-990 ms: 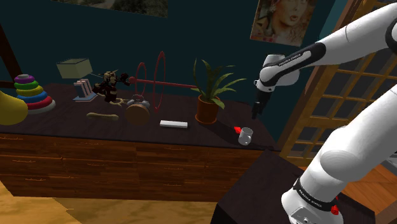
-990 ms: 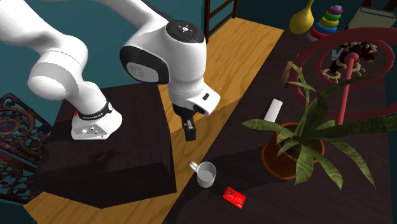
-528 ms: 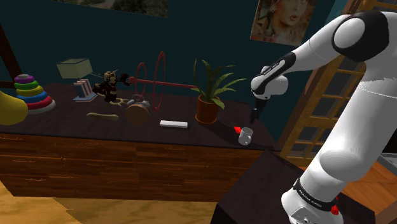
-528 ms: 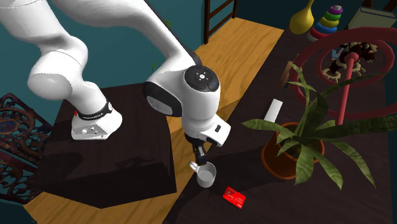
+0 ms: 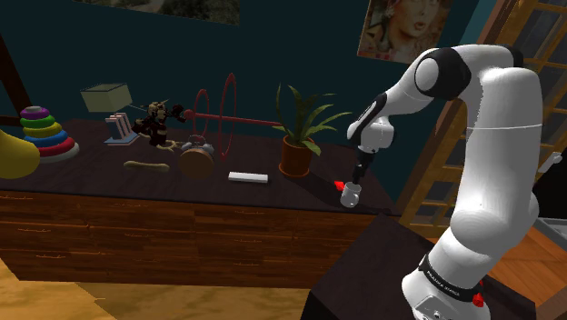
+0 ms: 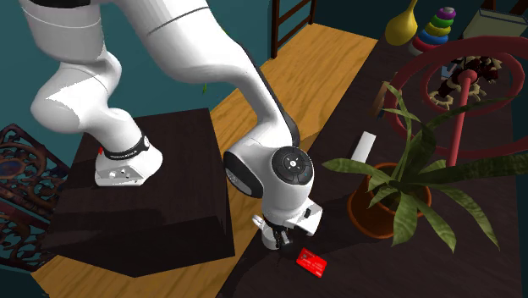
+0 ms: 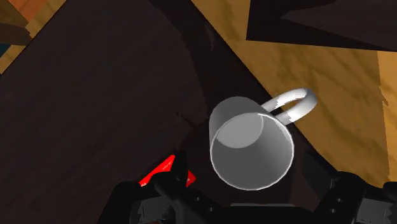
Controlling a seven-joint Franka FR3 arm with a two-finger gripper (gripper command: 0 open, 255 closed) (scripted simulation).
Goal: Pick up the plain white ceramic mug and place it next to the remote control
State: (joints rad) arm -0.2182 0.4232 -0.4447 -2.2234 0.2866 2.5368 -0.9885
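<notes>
While the gripper (image 5: 354,180) hangs wide open, the white mug (image 7: 251,149) stands just below, between its fingers. Nothing is held.

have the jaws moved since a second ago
Yes. In the shoulder view they have come down and a little left, from up and right of the mug to just above it. The mug itself has stayed put.
</notes>
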